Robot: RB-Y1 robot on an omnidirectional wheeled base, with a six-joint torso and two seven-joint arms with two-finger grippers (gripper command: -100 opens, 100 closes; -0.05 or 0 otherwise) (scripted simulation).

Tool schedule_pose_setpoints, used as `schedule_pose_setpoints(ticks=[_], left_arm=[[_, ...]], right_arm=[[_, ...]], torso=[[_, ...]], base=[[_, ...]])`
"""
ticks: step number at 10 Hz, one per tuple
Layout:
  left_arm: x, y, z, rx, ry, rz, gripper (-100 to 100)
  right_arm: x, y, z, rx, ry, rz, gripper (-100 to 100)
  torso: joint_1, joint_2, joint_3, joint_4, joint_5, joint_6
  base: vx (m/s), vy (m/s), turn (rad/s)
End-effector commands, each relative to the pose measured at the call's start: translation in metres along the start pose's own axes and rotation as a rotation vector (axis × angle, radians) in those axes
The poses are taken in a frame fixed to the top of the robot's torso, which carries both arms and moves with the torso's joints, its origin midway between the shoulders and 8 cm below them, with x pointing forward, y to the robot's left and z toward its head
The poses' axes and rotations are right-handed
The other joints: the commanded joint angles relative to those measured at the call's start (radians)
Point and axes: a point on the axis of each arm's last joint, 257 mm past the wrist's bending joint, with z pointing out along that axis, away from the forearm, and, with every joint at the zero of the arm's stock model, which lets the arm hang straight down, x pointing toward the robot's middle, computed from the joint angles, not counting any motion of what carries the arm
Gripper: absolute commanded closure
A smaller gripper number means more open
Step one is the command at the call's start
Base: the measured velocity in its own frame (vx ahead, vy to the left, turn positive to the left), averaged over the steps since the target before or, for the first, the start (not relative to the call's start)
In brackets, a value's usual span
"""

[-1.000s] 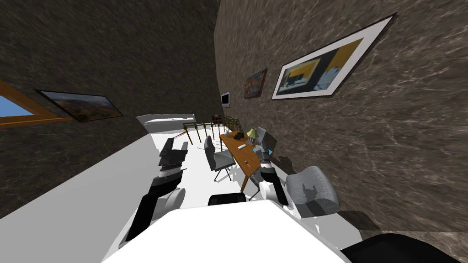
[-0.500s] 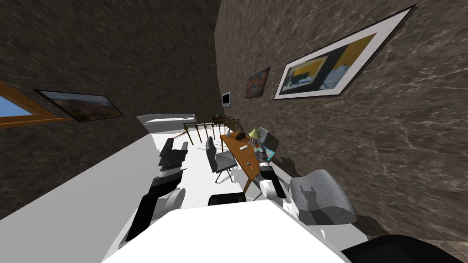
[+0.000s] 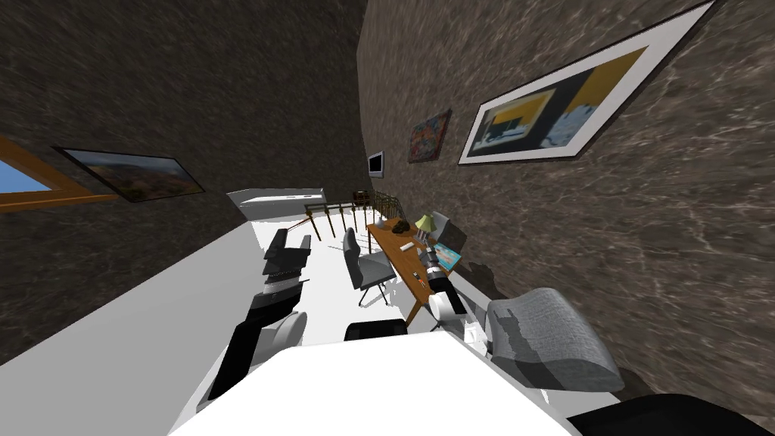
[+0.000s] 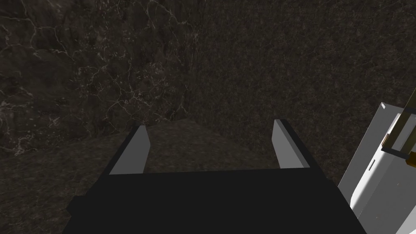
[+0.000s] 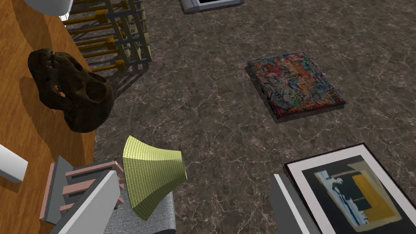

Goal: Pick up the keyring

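A wooden desk point(image 3: 393, 246) stands along the right wall. Near its front end lies a small dark and red item point(image 3: 416, 276), apparently the keyring, too small to make out. My right gripper point(image 3: 433, 253) hangs over the desk beside it; in the right wrist view the gripper point(image 5: 191, 211) is open with nothing between its fingers, facing the desk's far end point(image 5: 20, 122). There stand a dark skull point(image 5: 69, 91), a lamp with a green shade point(image 5: 152, 180) and a stack of books point(image 5: 81, 183). My left gripper point(image 4: 211, 146) is open, held out on the left point(image 3: 287, 242).
A grey office chair point(image 3: 363, 265) stands at the desk's left side. A grey armchair point(image 3: 545, 341) is close on my right. A wooden railing point(image 3: 340, 212) crosses behind the desk. A white flat item point(image 3: 406, 245) lies mid-desk.
I have moved forward, so the armchair looks larger and nearer. My right arm has reached further out over the desk. The left arm has kept still.
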Motion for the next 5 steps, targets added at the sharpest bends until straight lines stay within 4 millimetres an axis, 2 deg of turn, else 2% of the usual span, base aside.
schedule_pose_setpoints(ticks=[1,2,5], left_arm=[[0.000,0.000,0.000,0.000,0.000,0.000,0],[0.000,0.000,0.000,0.000,0.000,0.000,0],[0.000,0.000,0.000,0.000,0.000,0.000,0]], right_arm=[[-0.009,-0.019,0.004,0.059,-0.015,0.057,-100],[-0.010,-0.023,0.004,0.074,-0.019,0.057,-100],[-0.027,-0.060,0.010,0.179,-0.057,0.156,-100]], torso=[[0.000,0.000,0.000,0.000,0.000,0.000],[0.000,0.000,0.000,0.000,0.000,0.000],[0.000,0.000,0.000,0.000,0.000,0.000]], base=[[0.047,0.048,0.011],[0.041,0.042,0.000],[0.055,0.049,0.007]])
